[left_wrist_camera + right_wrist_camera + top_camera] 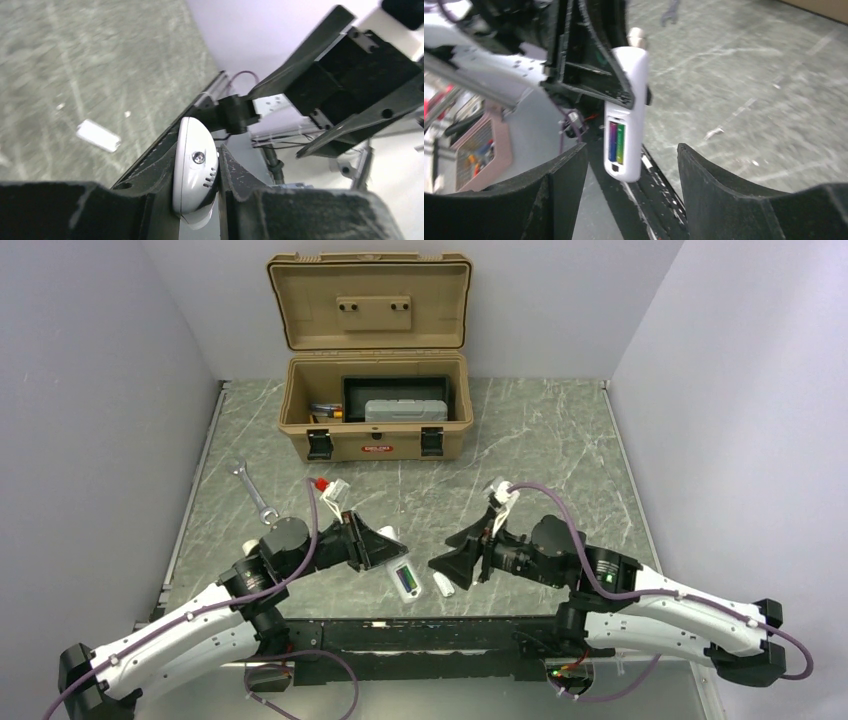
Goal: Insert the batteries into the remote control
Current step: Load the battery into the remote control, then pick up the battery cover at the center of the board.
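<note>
Both tiny cylinder batteries [616,142], one dark purple, one green, sit side by side in the open back compartment of the slim white plastic remote control [630,107]. Batt loading itself looks done, judging from right wrist view. Left gripper [197,155] pinches the remote by its rounded end, fingers pressed tight on it. Remote is held up off the surface, lower centre of top view. Right gripper [631,150] has jaws spread, nothing between them, just right of the remote w/ compartment end facing it.

Small loose white plastic tab [98,135] lies flat on the table, near the remote in the lower centre of top view. Prob the batt cover, can't confirm. If so, next move = right gripper goes down to it, pinches the thin flat piece by its edges, lines it up over the compartment while left keeps the remote steady. Risk: tab slides on the smooth top.

Surface: grey-green marbled table top [560,440]. Tan plastic toolbox [375,430], lid up, upper centre. Silver wrench [252,492] left of centre. Plain pale walls [100,340] on 3 sides.
</note>
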Tool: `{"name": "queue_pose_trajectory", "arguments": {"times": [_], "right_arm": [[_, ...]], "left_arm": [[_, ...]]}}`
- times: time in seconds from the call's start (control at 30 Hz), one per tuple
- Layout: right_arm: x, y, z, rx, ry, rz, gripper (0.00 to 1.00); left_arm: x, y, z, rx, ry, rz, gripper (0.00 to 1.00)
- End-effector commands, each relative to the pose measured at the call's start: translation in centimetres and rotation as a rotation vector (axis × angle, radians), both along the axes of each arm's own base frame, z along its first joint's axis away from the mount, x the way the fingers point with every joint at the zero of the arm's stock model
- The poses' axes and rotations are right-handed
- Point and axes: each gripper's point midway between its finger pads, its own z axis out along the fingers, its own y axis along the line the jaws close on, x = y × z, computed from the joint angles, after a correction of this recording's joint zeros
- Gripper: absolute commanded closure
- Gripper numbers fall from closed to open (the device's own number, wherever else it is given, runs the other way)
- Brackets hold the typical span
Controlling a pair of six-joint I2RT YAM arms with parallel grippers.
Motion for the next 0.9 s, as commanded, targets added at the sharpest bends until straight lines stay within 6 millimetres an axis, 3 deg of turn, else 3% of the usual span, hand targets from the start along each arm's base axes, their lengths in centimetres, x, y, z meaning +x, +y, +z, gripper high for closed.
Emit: {"name": "queue_pose_trajectory", "arguments": {"times": [0.0, 0.13, 0.5, 0.67, 0.87], "right_arm": [[2.7, -3.9, -5.3, -0.155, 0.099, -0.267, 0.33], [2.1, -5.0, -10.5, -0.310, 0.200, -0.300, 0.33], [2.3, -4.8, -18.8, -0.606, 0.348, -0.463, 0.29], [1.3, -3.4, -21.2, -0.633, 0.367, -0.404, 0.30], [1.2, -2.4, -22.3, -0.657, 0.345, -0.361, 0.34]], "left_arm": [[1.4, 1.6, -3.9, 0.122, 0.111, 0.132, 1.00], [1.1, 1.7, -5.1, 0.096, 0.146, 0.134, 1.00], [1.1, 3.5, -7.6, 0.171, 0.190, 0.204, 1.00], [0.6, 3.6, -8.6, 0.147, 0.221, 0.193, 1.00], [0.6, 3.7, -8.7, 0.145, 0.220, 0.199, 1.00]]}}
